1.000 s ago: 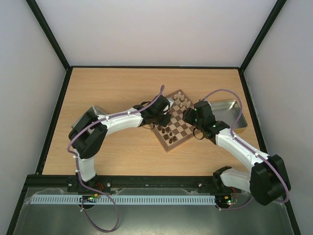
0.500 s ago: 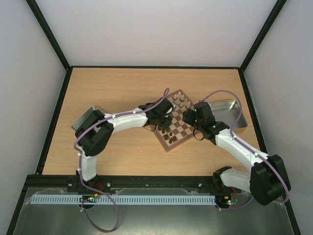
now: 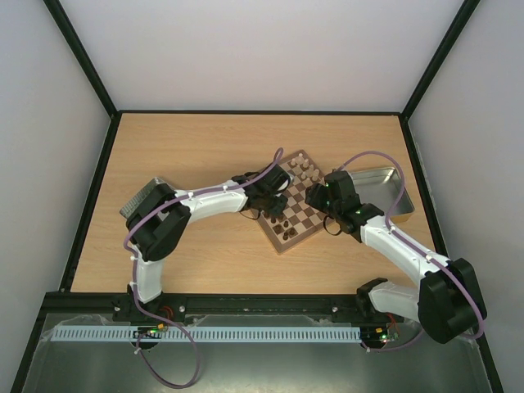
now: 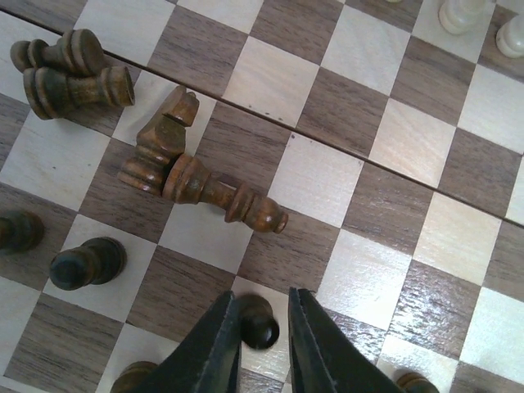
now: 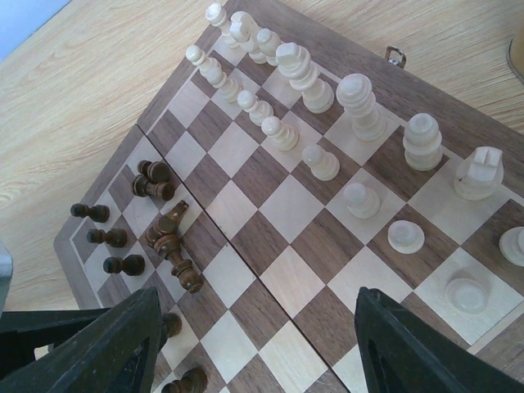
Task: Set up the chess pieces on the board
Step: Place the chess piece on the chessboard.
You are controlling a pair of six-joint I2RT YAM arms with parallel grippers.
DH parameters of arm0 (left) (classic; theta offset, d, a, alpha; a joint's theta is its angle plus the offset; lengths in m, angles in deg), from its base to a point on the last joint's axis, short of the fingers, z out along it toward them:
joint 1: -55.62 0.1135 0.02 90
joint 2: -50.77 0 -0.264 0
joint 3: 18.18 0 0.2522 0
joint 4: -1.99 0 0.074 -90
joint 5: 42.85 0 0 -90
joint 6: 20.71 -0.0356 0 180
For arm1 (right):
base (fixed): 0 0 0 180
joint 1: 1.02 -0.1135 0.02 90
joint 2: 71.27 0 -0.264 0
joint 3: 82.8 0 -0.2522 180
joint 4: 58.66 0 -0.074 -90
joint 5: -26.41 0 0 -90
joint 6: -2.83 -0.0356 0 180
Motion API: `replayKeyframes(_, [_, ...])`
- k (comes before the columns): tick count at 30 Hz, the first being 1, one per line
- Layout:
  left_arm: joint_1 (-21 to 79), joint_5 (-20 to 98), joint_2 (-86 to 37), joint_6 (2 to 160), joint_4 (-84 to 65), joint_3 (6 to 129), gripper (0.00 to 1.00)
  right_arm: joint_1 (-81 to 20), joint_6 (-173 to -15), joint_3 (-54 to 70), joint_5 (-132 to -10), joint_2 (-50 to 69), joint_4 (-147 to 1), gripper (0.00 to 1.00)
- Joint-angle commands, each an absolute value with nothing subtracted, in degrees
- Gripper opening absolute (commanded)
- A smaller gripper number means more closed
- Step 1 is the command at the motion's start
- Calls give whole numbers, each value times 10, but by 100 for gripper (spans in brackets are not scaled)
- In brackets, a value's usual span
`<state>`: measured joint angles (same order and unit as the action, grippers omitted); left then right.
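The board [image 3: 304,214] lies tilted at the table's centre. Cream-white chess pieces [image 5: 282,131] stand in two rows along its far side. On the dark side, a knight [image 4: 162,139] and a bishop [image 4: 225,195] lie toppled together, and two more dark pieces [image 4: 70,72] lie beside them. My left gripper [image 4: 262,296] hangs low over an upright dark pawn [image 4: 259,322]. Its jaws are slightly parted, the pawn touching the left finger with a gap on the right. My right gripper [image 5: 254,309] is wide open and empty above the board's middle.
Other dark pawns [image 4: 86,262] stand near the left gripper. A grey metal tin [image 3: 381,192] sits just right of the board, behind the right arm. Another tin [image 3: 139,196] shows partly behind the left arm's elbow.
The left arm's elbow swung right and its gripper shifted slightly further onto the board's dark side, then held. The right arm has not moved.
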<state>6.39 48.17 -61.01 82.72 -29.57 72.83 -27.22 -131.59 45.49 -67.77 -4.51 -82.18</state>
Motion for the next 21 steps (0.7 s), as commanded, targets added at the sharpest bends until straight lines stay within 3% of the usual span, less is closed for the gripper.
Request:
replayKeyframes(1, [60, 475, -612, 825, -307, 751, 21, -268, -1324, 463, -677, -44, -813, 64])
replayKeyframes(11, [61, 481, -584, 827, -307, 750, 22, -268, -1322, 461, -683, -54, -816, 64])
replayKeyframes(21, [92, 508, -467, 889, -237, 678, 35, -269, -1252, 389, -825, 54, -825, 53])
